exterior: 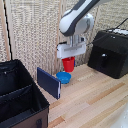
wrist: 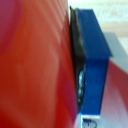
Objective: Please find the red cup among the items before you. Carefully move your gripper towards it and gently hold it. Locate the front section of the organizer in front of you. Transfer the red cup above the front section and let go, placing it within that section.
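My gripper (exterior: pixel 68 58) is shut on the red cup (exterior: pixel 68 64) and holds it upright in the air, just above and behind a shallow blue bowl. In the wrist view the red cup (wrist: pixel 35 65) fills most of the picture, with one blue finger (wrist: pixel 93 55) pressed against its side. The black fabric organizer (exterior: pixel 42 102) stands at the exterior view's lower left, well apart from the cup. A black divider (exterior: pixel 17 92) splits it into a far compartment and a nearer compartment (exterior: pixel 20 109). Both look empty.
The blue bowl (exterior: pixel 63 77) sits on the wooden table below the cup. A dark blue flat box (exterior: pixel 49 82) stands on edge between the bowl and the organizer. A black hard appliance (exterior: pixel 110 53) stands at the exterior view's right.
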